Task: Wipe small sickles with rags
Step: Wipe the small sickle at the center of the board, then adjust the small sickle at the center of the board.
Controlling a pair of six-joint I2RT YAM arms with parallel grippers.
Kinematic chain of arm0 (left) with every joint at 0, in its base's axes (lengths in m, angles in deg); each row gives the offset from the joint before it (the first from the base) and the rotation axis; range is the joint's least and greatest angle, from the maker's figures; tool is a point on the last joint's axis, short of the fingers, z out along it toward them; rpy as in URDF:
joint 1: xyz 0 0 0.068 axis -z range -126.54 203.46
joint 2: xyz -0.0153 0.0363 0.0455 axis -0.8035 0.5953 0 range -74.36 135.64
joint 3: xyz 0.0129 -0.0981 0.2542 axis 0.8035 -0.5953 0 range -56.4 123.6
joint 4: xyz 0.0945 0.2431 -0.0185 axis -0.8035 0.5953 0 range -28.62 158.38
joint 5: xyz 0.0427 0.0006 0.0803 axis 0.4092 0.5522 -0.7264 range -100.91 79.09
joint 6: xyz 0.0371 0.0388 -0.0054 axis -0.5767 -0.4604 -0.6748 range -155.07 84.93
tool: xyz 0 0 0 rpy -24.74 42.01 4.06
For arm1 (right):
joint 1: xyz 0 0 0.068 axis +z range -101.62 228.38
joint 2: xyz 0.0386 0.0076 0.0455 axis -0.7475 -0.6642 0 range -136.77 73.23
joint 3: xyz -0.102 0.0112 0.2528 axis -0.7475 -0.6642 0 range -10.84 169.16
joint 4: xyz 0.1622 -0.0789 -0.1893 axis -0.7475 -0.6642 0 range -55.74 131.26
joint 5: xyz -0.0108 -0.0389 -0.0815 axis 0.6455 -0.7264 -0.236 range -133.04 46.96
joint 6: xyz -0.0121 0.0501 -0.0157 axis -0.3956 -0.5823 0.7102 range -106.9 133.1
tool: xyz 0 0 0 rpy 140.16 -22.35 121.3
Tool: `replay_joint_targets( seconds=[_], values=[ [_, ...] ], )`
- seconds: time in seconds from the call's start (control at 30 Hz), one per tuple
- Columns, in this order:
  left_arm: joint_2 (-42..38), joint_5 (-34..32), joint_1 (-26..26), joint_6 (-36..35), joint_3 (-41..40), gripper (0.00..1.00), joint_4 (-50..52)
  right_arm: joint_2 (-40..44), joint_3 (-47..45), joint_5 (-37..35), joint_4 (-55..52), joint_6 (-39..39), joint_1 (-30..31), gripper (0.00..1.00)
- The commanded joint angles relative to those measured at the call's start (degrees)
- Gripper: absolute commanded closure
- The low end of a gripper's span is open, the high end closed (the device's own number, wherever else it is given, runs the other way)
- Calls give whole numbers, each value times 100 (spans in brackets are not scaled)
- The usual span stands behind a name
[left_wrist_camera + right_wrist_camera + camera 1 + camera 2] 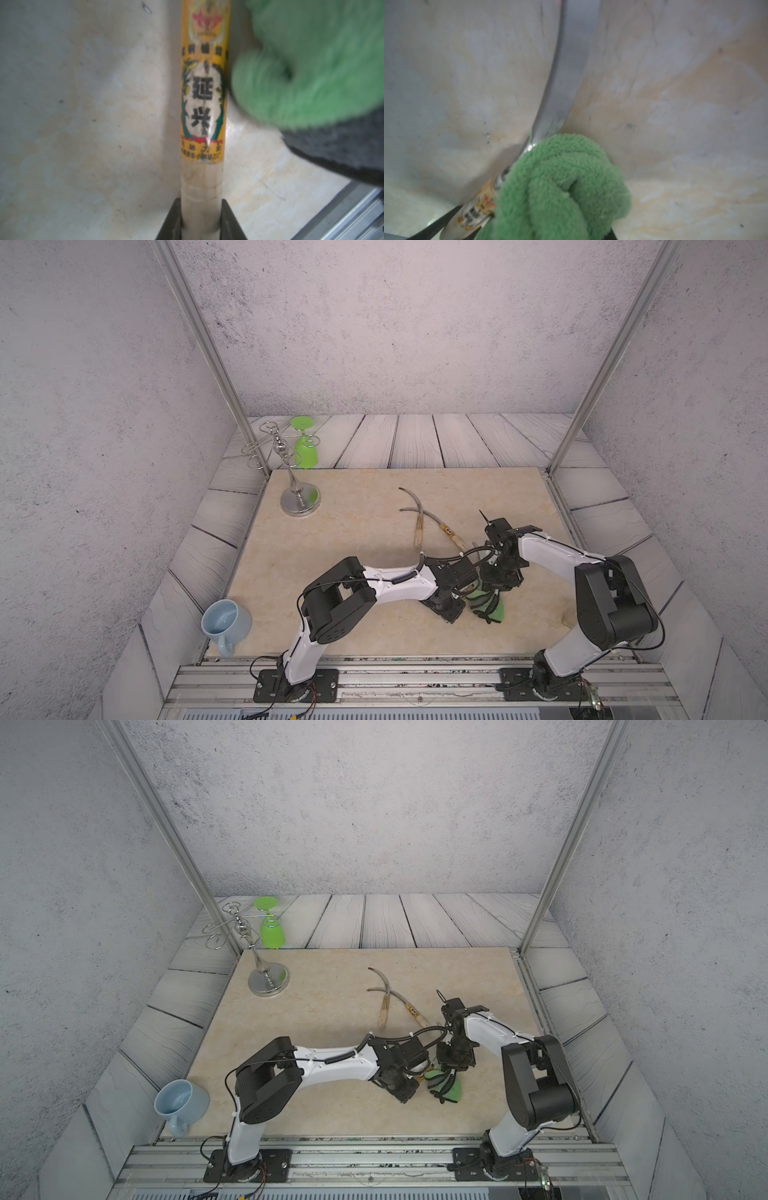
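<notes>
- The left gripper (200,218) is clamped tight on the pale handle end of the labelled sickle (202,104).
- The right gripper (493,598) pinches the green rag (560,187), which is bunched against that sickle's blade base.
- A plain sickle (419,526) and a second labelled sickle (448,531) lie beyond both grippers.

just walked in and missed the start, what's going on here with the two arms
The left gripper is clamped on the end of a sickle, by its wooden handle. The right gripper holds a green rag bunched against that sickle where blade meets handle. Farther back, two other sickles lie on the table with no gripper on them.
</notes>
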Motion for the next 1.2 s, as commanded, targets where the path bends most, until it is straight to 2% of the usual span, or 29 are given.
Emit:
replay_joint_targets(
  seconds=[0.0,0.17,0.27,0.43,0.6,1.0,1.17],
  values=[
    [16,15,-28,-60,-32,100,-168,669,227,-79,-444,-163,2,70],
    [-183,94,-28,-106,-213,74,-206,993,773,-450,-778,-146,-74,70],
    [-314,166,-26,-116,-353,67,-234,1013,1012,-479,-861,-65,-90,70],
    [-570,231,-28,-61,-798,61,-488,995,1261,-480,-906,22,-106,69],
    [-715,316,-28,63,-1187,61,-881,921,1315,-365,-796,44,-103,69],
    [-520,425,-97,309,-1280,81,-1506,511,1317,-145,-415,-19,-116,69],
    [-498,452,-145,333,-1279,79,-1598,323,1357,-180,-387,19,-128,69]
  ],
)
